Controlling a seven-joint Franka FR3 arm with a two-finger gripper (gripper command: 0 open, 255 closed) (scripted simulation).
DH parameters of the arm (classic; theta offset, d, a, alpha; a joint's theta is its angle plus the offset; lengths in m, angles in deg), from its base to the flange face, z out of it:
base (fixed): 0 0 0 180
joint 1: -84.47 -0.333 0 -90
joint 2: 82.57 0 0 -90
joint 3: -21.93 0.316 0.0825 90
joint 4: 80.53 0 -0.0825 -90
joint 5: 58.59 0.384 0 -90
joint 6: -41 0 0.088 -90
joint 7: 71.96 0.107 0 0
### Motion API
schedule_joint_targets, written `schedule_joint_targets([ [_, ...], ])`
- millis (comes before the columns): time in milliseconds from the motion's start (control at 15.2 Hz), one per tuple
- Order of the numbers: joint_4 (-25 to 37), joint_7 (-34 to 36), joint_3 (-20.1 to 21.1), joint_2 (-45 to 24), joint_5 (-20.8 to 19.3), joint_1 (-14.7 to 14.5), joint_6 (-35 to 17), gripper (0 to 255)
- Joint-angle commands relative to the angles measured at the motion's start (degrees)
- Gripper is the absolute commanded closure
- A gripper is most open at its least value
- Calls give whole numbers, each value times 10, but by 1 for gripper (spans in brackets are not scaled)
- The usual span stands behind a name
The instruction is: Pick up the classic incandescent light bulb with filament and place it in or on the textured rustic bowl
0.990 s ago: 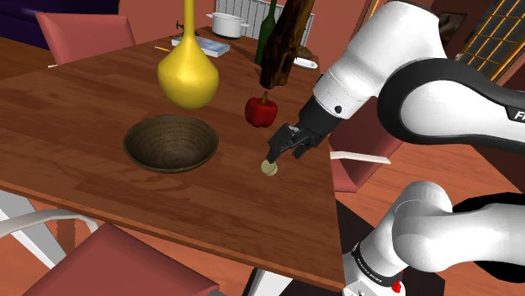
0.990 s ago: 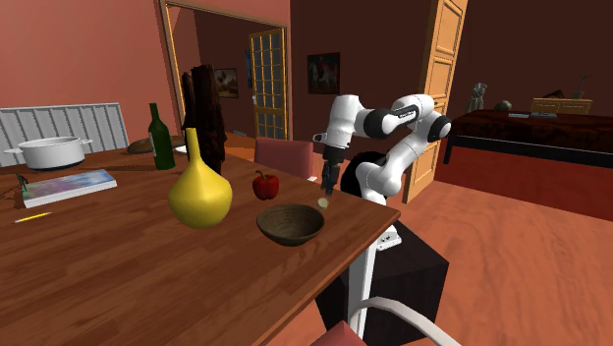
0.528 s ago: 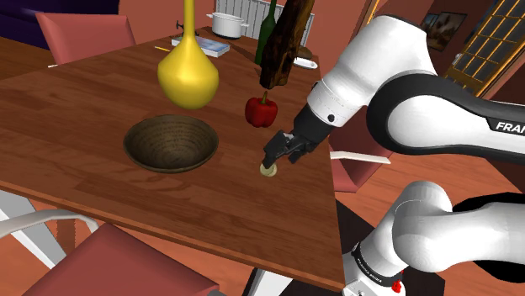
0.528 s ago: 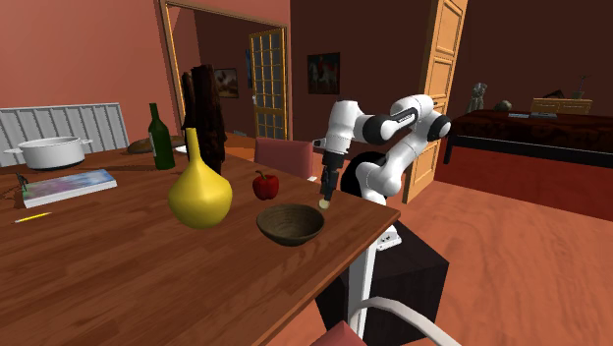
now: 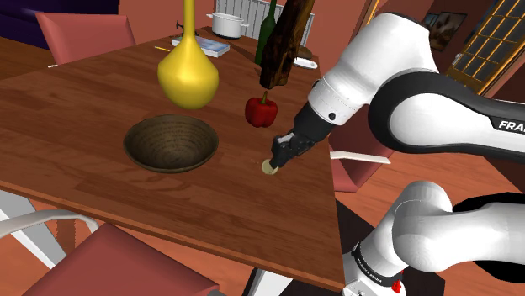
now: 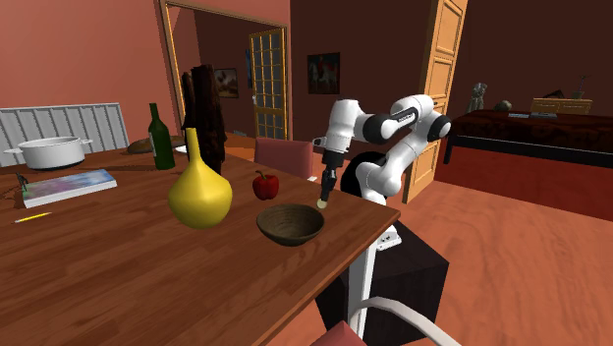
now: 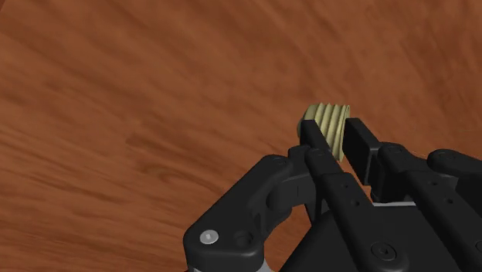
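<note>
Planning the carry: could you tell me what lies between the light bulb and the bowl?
Only bare table separates the light bulb from the bowl, as the shoulder view shows.

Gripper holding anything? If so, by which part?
No. The gripper's fingers are at the light bulb's ribbed screw base, but the bulb still lies on the table, not gripped.

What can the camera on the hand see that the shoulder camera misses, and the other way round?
From the wrist: the bulb close up, its ribbed screw base at the tips of the two black fingers. From the shoulder: the bowl, yellow vase, red fruit, bottle and the white arm reaching in. Shared: the wooden table and the bulb at the fingers' tips.
</note>
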Motion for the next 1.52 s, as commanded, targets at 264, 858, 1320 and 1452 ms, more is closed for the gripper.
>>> schedule_joint_targets([
  [264, -3, 0, 1, -2, 0, -1, 1, 255],
  [858, 213, 198, 32, -187, -23, 111, 209, 0],
  [1320, 202, 241, 46, -223, -16, 123, 203, 0],
  [1452, 190, 241, 49, -223, -14, 122, 192, 0],
])
